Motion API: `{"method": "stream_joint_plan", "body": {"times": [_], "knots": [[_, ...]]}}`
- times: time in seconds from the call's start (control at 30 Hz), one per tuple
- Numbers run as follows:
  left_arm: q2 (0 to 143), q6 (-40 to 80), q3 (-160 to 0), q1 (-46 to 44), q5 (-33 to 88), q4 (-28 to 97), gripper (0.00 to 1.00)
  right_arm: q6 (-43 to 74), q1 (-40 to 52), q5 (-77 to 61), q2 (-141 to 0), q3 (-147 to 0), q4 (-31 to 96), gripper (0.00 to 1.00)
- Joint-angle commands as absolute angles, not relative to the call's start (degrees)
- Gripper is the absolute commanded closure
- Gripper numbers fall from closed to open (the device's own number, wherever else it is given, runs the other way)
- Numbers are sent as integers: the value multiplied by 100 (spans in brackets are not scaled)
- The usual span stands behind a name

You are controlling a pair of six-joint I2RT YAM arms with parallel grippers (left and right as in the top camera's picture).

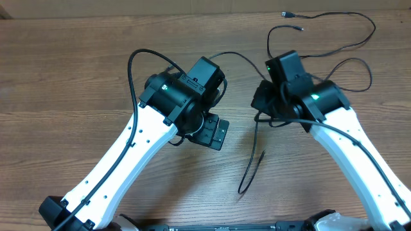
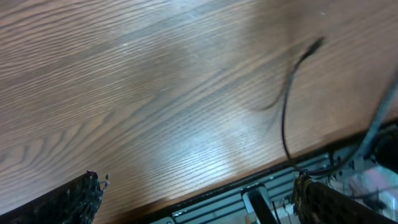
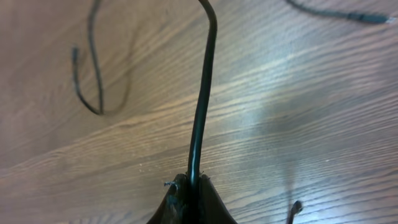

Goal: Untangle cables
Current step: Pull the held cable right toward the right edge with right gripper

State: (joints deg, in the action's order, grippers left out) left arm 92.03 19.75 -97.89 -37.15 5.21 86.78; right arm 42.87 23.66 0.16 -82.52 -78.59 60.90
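Pinched tight in my right gripper (image 3: 189,190), a thin, smooth black cable (image 3: 202,112) runs lengthwise straight away over the wood-grain table (image 3: 311,124); my left gripper (image 2: 199,186) gapes empty.

A cable (image 3: 202,106) is seen pinched in the right gripper (image 3: 191,183) above the table (image 1: 77,77), right of centre. A hairpin strand (image 1: 246,163) hangs in the air toward the front edge (between the two arms). Long loops (image 1: 374,27) are spread behind, far right. The left gripper (image 2: 199,199) is held left of the strand.
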Motion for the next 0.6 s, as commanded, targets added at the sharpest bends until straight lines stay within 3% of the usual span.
{"method": "stream_joint_plan", "body": {"times": [0.0,0.2,0.57], "knots": [[9177,2563,-9911,-3747,-56,8674,0,4145,2377,294,-7806,-8093,6077,96],[9177,2687,-9911,-3747,-213,8676,0,3601,2377,346,-7085,-8418,6080,96],[9177,2685,-9911,-3747,-360,8783,0,3553,2285,2261,-5808,-8864,6278,96]]}}
